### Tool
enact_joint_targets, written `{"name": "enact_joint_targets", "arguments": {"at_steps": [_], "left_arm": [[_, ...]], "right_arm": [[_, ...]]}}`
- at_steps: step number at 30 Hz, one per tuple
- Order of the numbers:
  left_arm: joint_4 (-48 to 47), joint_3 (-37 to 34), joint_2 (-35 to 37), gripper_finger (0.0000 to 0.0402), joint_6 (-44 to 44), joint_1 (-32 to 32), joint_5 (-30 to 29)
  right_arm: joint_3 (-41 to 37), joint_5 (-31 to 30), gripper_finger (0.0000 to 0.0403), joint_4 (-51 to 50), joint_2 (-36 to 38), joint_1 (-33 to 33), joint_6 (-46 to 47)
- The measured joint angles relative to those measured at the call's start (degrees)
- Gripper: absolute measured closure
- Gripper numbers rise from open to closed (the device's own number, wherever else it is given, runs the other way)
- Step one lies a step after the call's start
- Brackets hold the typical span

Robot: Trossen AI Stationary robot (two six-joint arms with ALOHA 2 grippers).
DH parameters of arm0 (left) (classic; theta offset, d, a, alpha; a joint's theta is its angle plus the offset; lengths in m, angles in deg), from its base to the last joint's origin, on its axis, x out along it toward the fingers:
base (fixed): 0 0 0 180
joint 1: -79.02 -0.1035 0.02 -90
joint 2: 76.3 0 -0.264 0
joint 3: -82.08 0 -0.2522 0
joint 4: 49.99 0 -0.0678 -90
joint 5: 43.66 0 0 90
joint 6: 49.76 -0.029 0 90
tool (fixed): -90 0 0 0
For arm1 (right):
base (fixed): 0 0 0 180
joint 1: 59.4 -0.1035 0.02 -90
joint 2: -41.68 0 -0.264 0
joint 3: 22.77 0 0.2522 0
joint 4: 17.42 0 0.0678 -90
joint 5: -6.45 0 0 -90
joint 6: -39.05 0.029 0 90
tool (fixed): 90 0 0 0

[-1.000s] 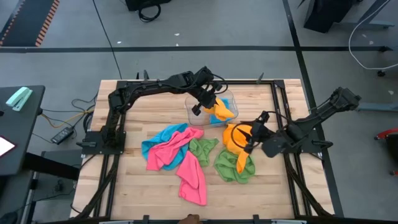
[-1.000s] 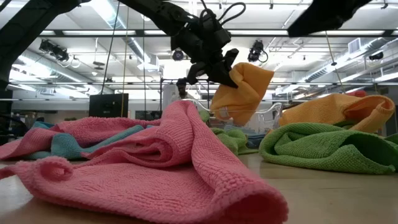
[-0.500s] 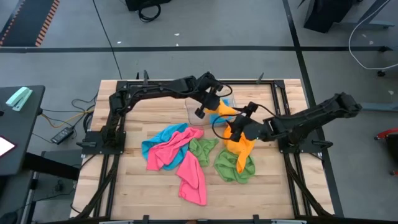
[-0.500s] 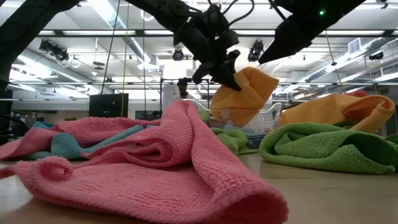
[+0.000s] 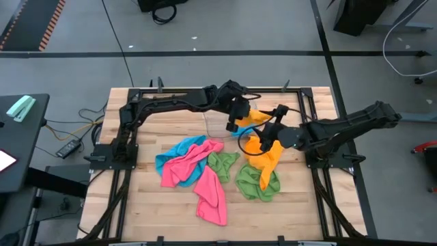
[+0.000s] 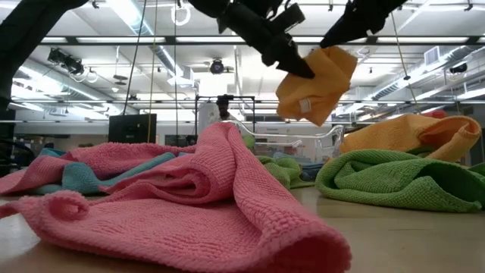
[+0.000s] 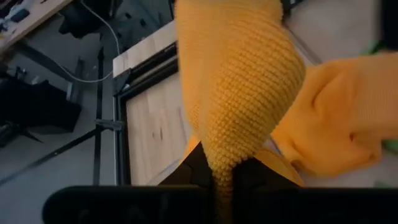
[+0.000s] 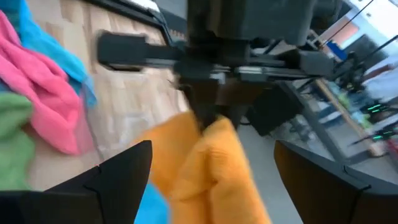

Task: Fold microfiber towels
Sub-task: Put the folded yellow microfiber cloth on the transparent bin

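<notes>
Above table (image 5: 171,130), orange towel (image 6: 314,80) now hoisted higher.

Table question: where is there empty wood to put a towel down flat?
Bare table shows on the left arm's side, between the frame edge and the blue towel, and along the near edge left of the pink towel. The middle is crowded: pink, blue, green towels and an orange one heaped under both grippers.
</notes>
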Motion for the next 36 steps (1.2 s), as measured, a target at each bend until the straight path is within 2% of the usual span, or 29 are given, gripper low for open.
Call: {"name": "enact_joint_targets", "arguments": {"at_steps": [4,7,12,21,30,36], "left_arm": [[0.45,0.44,-0.02,0.0362,4.08,1.76,-4.67],[0.86,0.51,-0.02,0.0368,5.22,2.82,-6.91],[2.07,0.51,0.00,0.0380,7.12,3.50,-7.16],[1.85,0.51,1.41,0.0353,12.92,3.45,-7.17],[2.46,0.51,1.44,0.0375,16.14,3.48,-5.28],[2.44,0.51,1.44,0.0357,16.11,3.45,-5.26]], "right_arm": [[5.06,0.37,0.0056,-4.54,-0.20,0.00,-0.95],[7.28,1.03,0.0056,-7.06,-0.68,0.13,-1.69],[7.58,3.18,0.0056,-10.85,-1.82,0.59,-1.80],[7.50,4.44,0.0067,-18.11,-2.46,1.31,4.21],[7.52,4.27,0.0109,-20.72,-2.33,3.91,5.13],[7.52,6.91,0.0180,-22.20,-2.31,5.00,5.10]]}}
